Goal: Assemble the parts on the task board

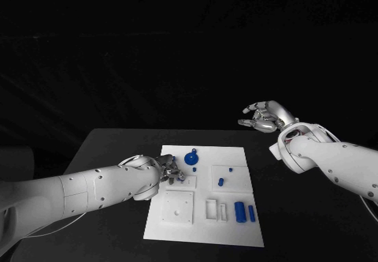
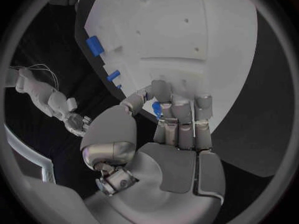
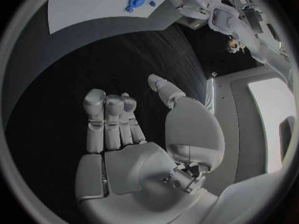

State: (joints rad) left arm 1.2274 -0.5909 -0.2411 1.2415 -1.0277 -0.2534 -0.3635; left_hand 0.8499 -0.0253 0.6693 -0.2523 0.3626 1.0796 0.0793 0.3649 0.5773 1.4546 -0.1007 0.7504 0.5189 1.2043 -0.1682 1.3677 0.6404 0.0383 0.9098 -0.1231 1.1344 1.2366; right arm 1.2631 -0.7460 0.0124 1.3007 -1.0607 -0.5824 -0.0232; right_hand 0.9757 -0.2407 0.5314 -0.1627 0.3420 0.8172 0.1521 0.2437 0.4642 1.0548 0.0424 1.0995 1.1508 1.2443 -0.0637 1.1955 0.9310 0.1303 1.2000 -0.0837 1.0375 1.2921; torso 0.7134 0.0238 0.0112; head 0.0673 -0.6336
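The left robot hand (image 1: 164, 166) lay at the board's (image 1: 236, 232) left edge, fingers curled around a small blue part (image 2: 157, 108). Other blue parts (image 1: 244, 212) rested on the board. The right robot hand (image 1: 266, 116) hovered far right above the desk (image 1: 110, 143), fingers apart, holding nothing.

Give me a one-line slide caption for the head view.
Left hand works at the white task board beside a round blue part, while the right hand hangs open beyond the table.

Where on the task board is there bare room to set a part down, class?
The task board's near strip, below the square plate and two blue cylinders, is bare. The far-left part is crowded: the left robot hand sits beside the blue disc.
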